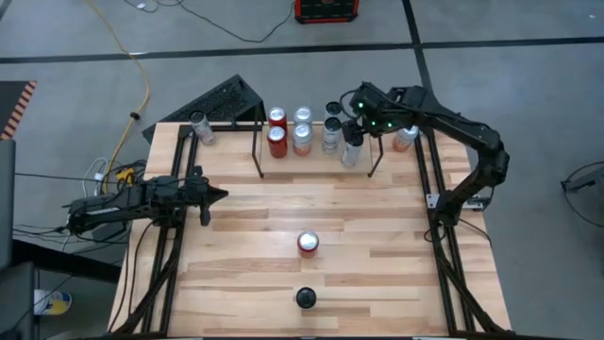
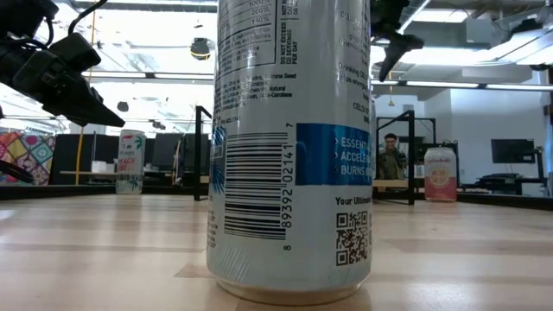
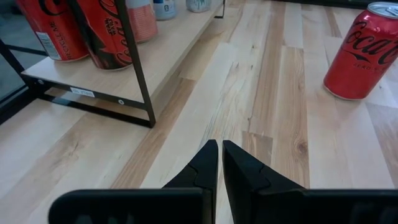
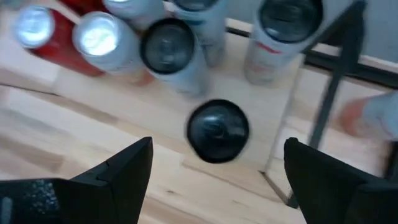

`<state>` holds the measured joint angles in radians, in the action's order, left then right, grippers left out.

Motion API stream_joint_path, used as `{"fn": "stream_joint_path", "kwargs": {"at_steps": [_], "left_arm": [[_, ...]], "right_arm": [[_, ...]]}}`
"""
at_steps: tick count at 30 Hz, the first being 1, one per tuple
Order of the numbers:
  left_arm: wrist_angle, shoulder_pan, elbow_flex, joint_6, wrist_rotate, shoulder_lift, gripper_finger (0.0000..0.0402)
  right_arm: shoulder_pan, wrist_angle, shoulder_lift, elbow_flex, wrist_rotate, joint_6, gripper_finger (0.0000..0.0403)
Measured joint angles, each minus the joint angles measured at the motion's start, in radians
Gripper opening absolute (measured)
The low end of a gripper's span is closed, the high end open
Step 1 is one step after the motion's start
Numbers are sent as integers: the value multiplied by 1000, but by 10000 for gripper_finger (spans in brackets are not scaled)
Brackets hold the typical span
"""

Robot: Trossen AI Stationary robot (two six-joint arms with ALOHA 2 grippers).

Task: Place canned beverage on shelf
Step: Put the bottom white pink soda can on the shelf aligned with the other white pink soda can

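Observation:
The shelf (image 1: 316, 162) is a low wooden board in a thin black rod frame at the table's far middle. Several cans stand on it, red and silver ones. At its right end stands a silver can with a dark top (image 4: 217, 130), which also shows in the high view (image 1: 351, 153). My right gripper (image 4: 217, 168) hovers over this can, open, one finger on either side and clear of it; the high view shows it too (image 1: 353, 121). My left gripper (image 3: 221, 163) is shut and empty, low over the table's left part (image 1: 215, 195).
A red cola can (image 1: 308, 243) stands mid-table and shows in the left wrist view (image 3: 364, 53). A dark-topped can (image 1: 305, 298) stands near the front edge and fills the low view (image 2: 289, 147). Single cans stand at the far left (image 1: 199, 127) and far right (image 1: 406, 139).

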<state>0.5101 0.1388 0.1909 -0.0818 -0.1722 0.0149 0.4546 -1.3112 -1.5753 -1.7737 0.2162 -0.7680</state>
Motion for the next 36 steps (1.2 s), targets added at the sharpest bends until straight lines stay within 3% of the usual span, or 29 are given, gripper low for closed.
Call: {"fn": "stream_joint_path", "kwargs": {"at_steps": [9,21,32,36], "left_arm": [[0,0,0,0,0,0,11],[0,0,0,0,0,0,11],[0,0,0,0,0,0,11],[0,0,0,0,0,0,11]], "right_arm": [[-14,32,-7,45,43,-59,336],[-34,32,-156,47,106,-73,336],[-9,-4,-213,47,90,-83,334],[-13,-21,-219,46,88,-96,316]]}}
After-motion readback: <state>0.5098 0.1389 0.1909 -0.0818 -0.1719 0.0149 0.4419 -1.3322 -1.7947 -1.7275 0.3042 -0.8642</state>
